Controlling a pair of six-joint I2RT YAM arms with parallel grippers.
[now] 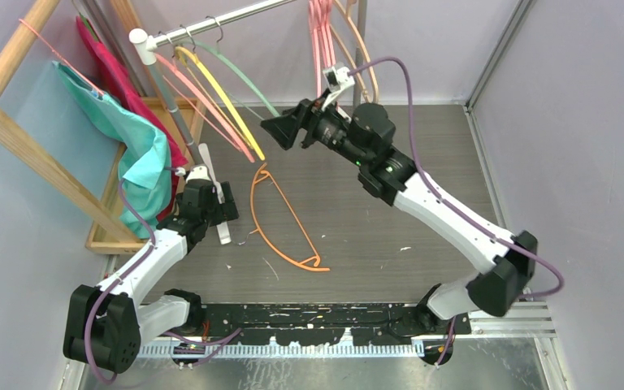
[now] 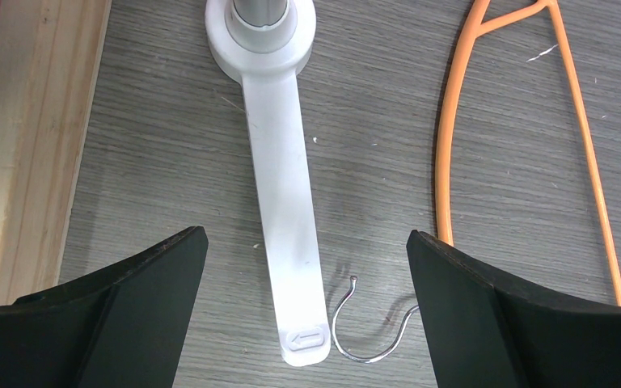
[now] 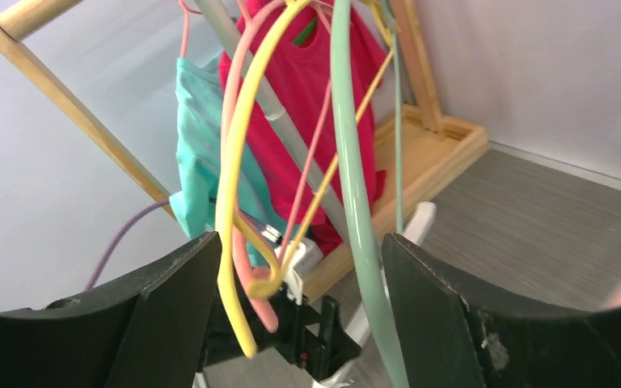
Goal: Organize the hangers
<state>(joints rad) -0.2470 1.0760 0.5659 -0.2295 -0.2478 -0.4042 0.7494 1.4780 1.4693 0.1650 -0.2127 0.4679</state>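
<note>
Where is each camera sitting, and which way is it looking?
Top external: up high behind the arms, looking down at the table; both arms show, with left gripper and right gripper.
Left wrist: on the left arm, facing down at the white foot and orange hanger; its two black fingers show.
Right wrist: on the right arm, facing sideways at the hanging yellow hanger and green hanger; its two fingers show.
Shared: top and left wrist both see the orange hanger and white foot.

This is a robot test cell in a lab. Plain partition walls (image 1: 569, 122) box in the grey table (image 1: 455, 138). At the bottom of the frame, a black mounting rail (image 1: 325, 313) carries two cabled arms (image 1: 455, 219).
</note>
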